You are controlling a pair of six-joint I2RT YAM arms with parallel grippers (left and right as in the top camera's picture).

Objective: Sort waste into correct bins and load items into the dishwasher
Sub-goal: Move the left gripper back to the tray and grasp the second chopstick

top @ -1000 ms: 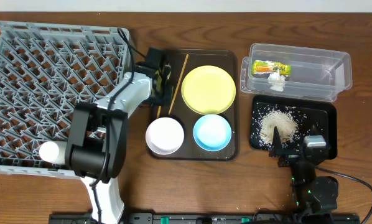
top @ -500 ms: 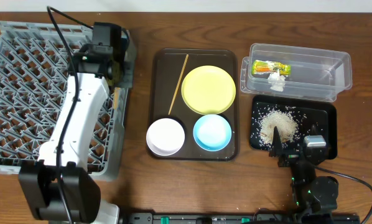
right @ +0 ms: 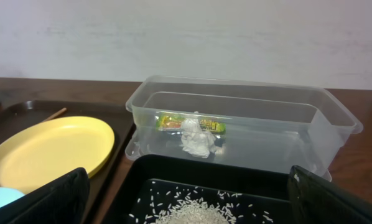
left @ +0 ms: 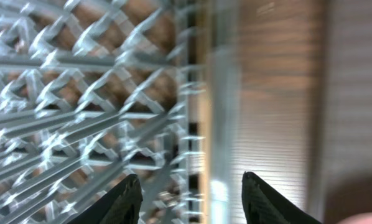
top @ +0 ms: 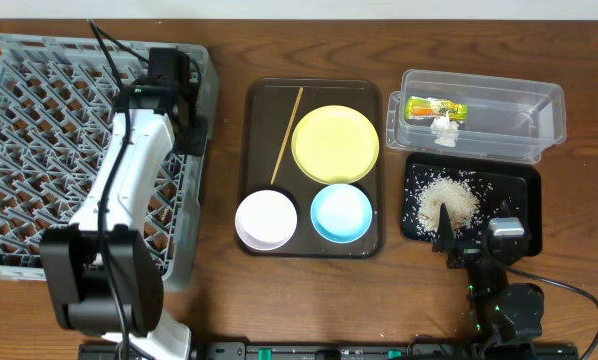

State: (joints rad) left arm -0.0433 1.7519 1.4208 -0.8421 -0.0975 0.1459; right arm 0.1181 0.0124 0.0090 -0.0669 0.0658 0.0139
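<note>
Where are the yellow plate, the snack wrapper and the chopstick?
yellow plate (top: 335, 143), overhead view, centre of its face.
snack wrapper (top: 436, 107), overhead view, its middle.
chopstick (top: 286, 135), overhead view, midway along its shaft.

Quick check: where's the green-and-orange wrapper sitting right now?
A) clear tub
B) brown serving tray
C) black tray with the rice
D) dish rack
A: the snack wrapper lies inside the clear tub beside the white scrap, while the black tray holds only the rice crumbs.
</note>
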